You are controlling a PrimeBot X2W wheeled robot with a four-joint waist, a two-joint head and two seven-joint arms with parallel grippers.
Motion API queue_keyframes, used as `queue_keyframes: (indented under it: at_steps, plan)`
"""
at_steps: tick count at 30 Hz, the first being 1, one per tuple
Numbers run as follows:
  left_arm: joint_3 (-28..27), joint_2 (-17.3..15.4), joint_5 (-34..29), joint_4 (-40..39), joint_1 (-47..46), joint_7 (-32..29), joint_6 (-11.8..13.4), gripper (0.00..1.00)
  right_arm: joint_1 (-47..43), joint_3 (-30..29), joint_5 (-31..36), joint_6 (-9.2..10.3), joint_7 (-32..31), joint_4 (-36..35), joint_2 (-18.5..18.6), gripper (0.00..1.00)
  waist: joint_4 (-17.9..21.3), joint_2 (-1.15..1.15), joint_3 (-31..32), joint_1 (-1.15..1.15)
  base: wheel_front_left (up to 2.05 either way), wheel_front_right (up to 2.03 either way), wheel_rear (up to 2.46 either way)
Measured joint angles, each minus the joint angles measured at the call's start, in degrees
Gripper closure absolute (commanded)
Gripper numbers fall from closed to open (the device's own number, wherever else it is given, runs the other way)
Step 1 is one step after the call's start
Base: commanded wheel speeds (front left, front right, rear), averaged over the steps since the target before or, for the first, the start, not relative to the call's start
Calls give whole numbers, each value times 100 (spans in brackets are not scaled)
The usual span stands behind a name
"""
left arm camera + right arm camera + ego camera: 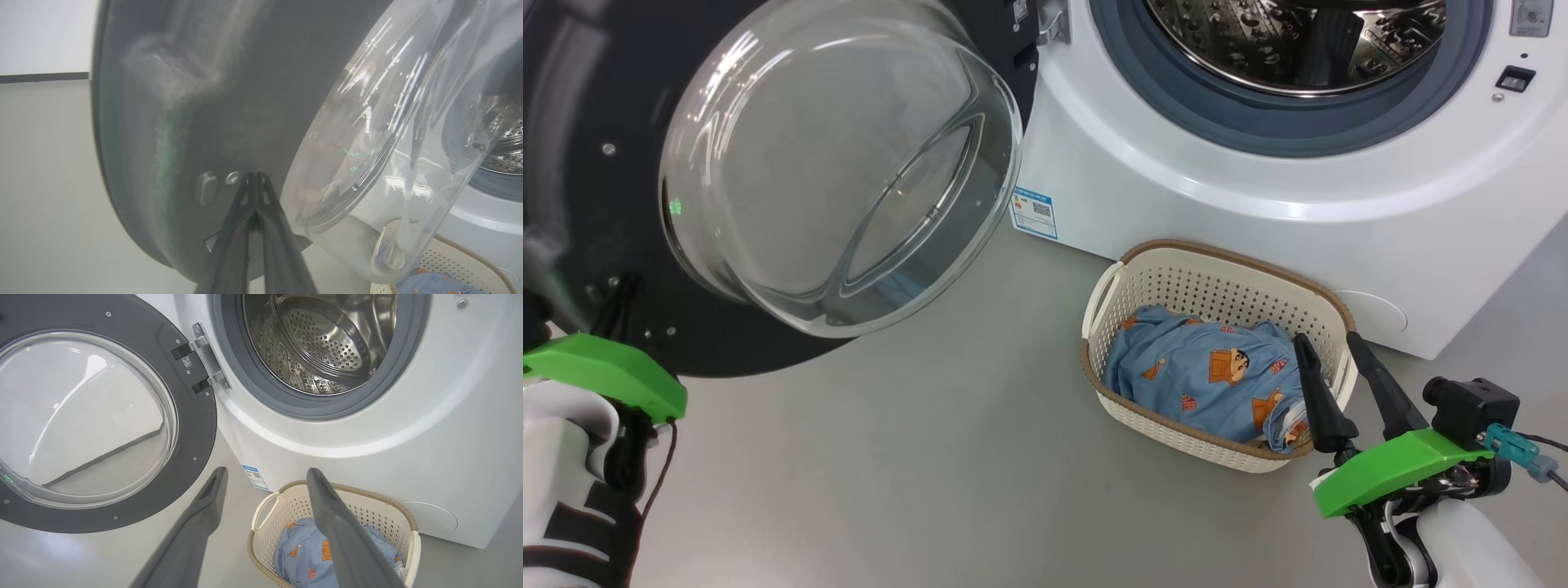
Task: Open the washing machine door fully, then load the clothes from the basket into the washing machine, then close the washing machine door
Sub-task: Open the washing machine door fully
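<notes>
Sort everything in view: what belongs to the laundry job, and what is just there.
Job: door, open; washing machine; basket; clothes, in the basket; left gripper, shut; right gripper, open.
Just there: blue label on the machine's front; floor; wall.

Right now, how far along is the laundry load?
Done: the washing machine door is swung wide open, exposing the steel drum. In hand: the left gripper, shut, points at the door's inner face; the right gripper, open and empty, hovers by the basket. Left: the clothes lie in the basket, unloaded; then closing the door.
</notes>
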State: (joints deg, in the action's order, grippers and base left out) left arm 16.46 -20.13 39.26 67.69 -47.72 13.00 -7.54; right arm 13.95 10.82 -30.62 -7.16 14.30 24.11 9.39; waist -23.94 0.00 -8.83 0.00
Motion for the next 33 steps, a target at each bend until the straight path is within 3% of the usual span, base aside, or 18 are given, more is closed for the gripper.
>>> queue_keyframes:
  at_steps: [12,22,23,24,25,33]
  plan:
    - [365,0,181,-318,138,112,0,100,-16,1,-16,0,0,7,27,0,12,0,185,0,0,0,0]
    - [508,-25,404,-1150,849,134,1,100,-72,24,-16,0,0,3,35,0,80,0,435,0,0,0,0]
    - [475,-32,403,-1276,927,141,1,66,-81,41,-16,0,0,2,46,0,105,0,459,0,0,0,0]
    - [475,-32,403,-1276,927,141,1,7,-81,41,-16,0,0,2,46,0,105,0,459,0,0,0,0]
    - [435,-37,400,-1389,999,142,1,0,-107,55,-16,0,0,-3,60,0,131,0,483,0,0,0,0]
    - [-47,40,247,-2506,1746,148,12,0,-281,178,-16,0,0,-69,126,0,415,0,657,0,0,0,0]
